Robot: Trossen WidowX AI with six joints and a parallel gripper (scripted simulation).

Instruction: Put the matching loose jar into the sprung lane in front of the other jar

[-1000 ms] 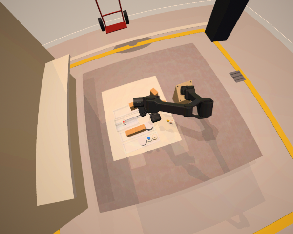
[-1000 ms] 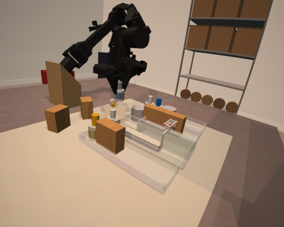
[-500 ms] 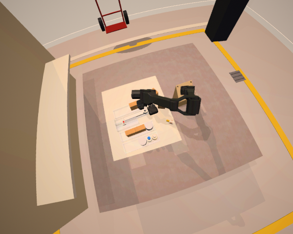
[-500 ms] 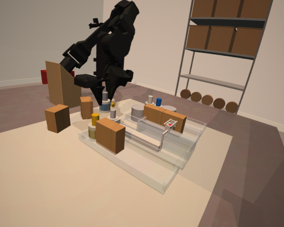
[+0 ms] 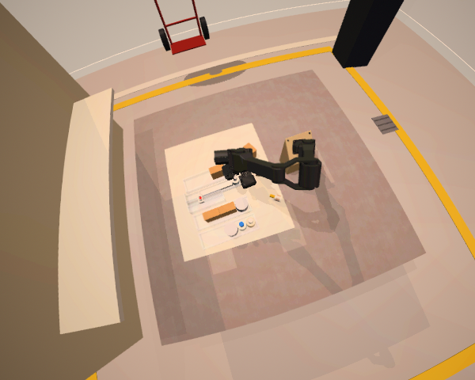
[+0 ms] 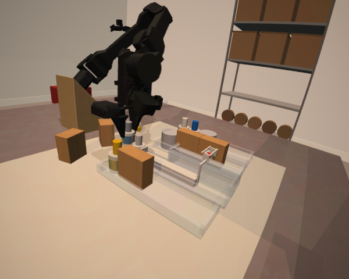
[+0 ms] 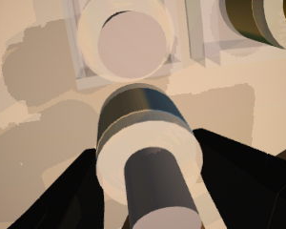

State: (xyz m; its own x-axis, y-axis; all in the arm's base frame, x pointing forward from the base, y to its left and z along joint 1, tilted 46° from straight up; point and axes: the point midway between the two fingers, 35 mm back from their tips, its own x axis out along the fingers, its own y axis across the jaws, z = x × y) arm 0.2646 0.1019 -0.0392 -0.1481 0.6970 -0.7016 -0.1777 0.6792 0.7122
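My gripper [image 6: 128, 132] [image 7: 145, 149] is shut on a jar [image 6: 127, 139] [image 7: 148, 126] with a dark blue band, a pale shoulder and a grey knob. The jar is upright in front of the sprung lane's front end; whether its base touches the table cannot be told. It is hidden in the top view. The matching lane jar [image 5: 235, 180] [image 6: 138, 140] [image 7: 132, 45] stands at the front of the clear lane, just beyond the held jar in the wrist view. The pusher's red-marked handle [image 5: 199, 198] [image 6: 208, 154] is farther back. The pusher plate is hard to make out.
A yellow-knobbed jar [image 6: 117, 147] [image 7: 248, 21] and a wooden block [image 6: 135, 166] [image 5: 216, 172] occupy a neighbouring lane. A grey cylinder [image 6: 168, 138] [image 5: 241, 204] and blocks stand in the other adjacent lane. Two loose blocks stand near the arm. A small yellow-and-white item [image 5: 275, 197] is at the front.
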